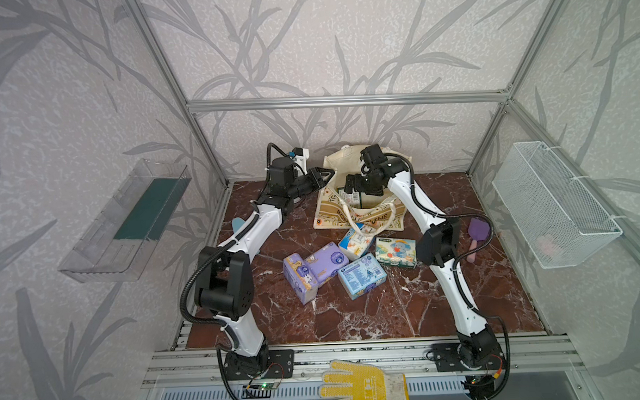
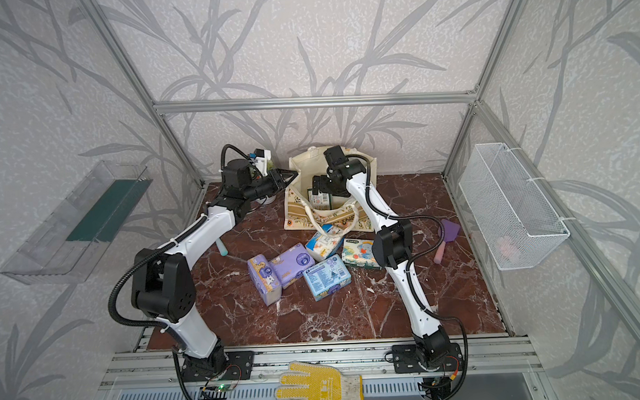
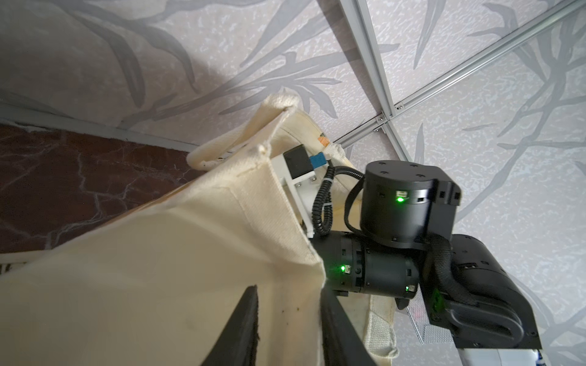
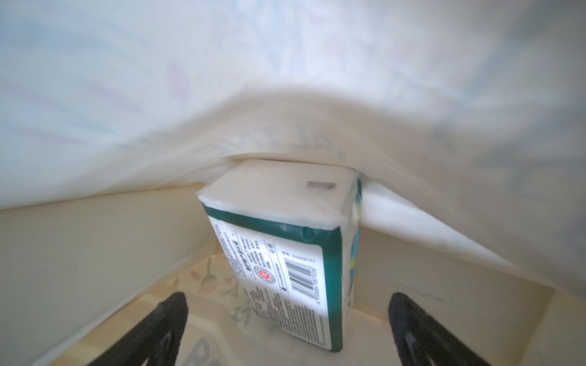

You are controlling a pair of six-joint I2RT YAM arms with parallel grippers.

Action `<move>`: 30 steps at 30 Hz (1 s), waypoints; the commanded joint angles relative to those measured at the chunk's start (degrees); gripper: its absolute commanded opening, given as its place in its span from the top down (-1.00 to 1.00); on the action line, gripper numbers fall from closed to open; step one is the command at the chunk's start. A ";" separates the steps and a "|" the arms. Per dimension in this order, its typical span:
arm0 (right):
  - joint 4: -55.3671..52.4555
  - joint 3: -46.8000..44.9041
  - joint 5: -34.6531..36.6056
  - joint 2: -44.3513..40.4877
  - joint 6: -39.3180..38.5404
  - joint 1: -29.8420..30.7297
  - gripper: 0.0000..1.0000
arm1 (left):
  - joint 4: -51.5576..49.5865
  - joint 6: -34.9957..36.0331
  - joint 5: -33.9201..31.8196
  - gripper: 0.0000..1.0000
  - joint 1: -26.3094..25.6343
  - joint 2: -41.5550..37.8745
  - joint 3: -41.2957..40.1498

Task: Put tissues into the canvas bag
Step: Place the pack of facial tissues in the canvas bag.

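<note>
The cream canvas bag (image 1: 363, 217) stands open at the back of the table, also seen in a top view (image 2: 300, 209). My left gripper (image 1: 327, 175) (image 3: 288, 288) is at its left rim, its fingers apart with the bag's cloth wall (image 3: 158, 269) between them. My right gripper (image 1: 349, 187) (image 4: 288, 298) is open inside the bag. A green-white tissue pack (image 4: 285, 253) (image 1: 347, 197) stands on end just ahead of its fingers, untouched. On the table in front lie two purple packs (image 1: 301, 278) (image 1: 328, 263), two blue-white packs (image 1: 361, 276) (image 1: 356, 240) and the elephant pack (image 1: 395, 252).
A purple toy shovel (image 1: 477, 235) lies right of the right arm, and a blue one (image 1: 237, 224) shows behind the left arm. A white wire basket (image 1: 553, 203) hangs on the right wall, a clear tray (image 1: 129, 222) on the left. A yellow glove (image 1: 361, 386) lies on the front rail.
</note>
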 commanded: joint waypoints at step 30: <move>2.25 -26.98 21.52 -34.61 -23.12 15.47 -0.96 | -26.80 15.67 -31.38 -0.99 0.44 -24.64 -12.36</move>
